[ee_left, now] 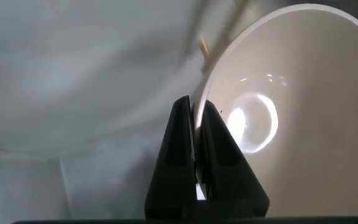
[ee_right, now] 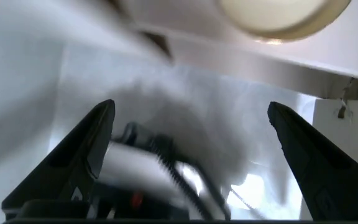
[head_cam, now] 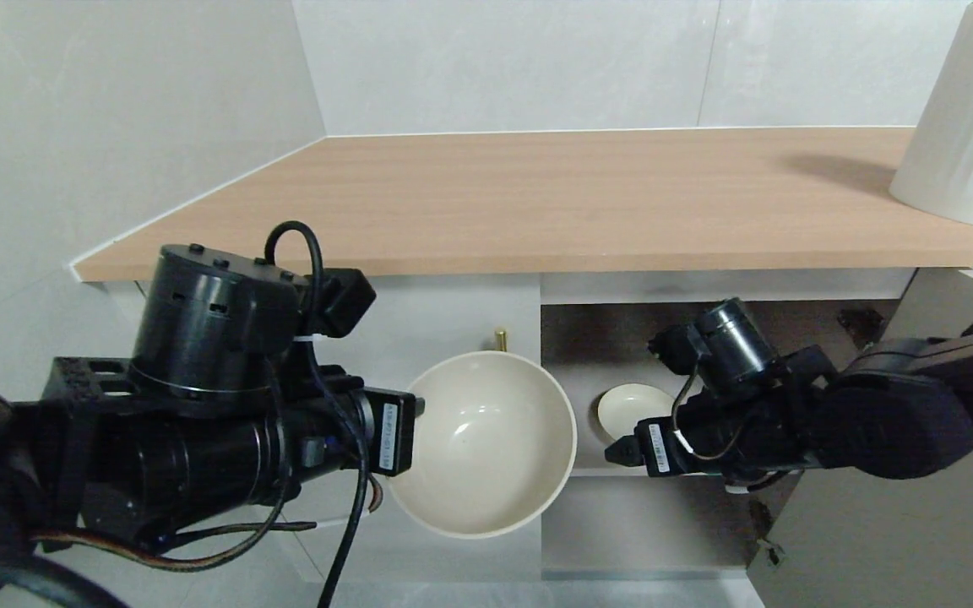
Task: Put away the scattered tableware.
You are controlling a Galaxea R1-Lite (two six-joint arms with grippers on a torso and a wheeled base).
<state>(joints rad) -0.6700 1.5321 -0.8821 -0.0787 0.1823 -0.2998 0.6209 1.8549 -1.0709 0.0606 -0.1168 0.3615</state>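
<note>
As I see it, left gripper [ee_left: 196,134] pinched on bowl [head_cam: 486,447] rim, right gripper [ee_right: 190,107] fingers spread, small dish [head_cam: 632,409] on cabinet shelf [head_cam: 571,388] nearby.

**Colours and patterns on view**

- Bowl [head_cam: 486,447]: cream, plain, with glossy white highlights inside.
- Dish [head_cam: 632,407]: cream, plain.
- Left end effector [ee_left: 194,104]: black.
- Right end effector [ee_right: 190,107]: black.
- Bench [head_cam: 554,203]: light brown with a fine wood grain.
- Cabinet [head_cam: 453,312]: white front, dull brown inside.
- Knob [head_cam: 501,339]: gold.
- Lampshade [head_cam: 968,127]: white with vertical pleats.
- Wall [head_cam: 495,59]: pale grey, plain tiles.
</note>
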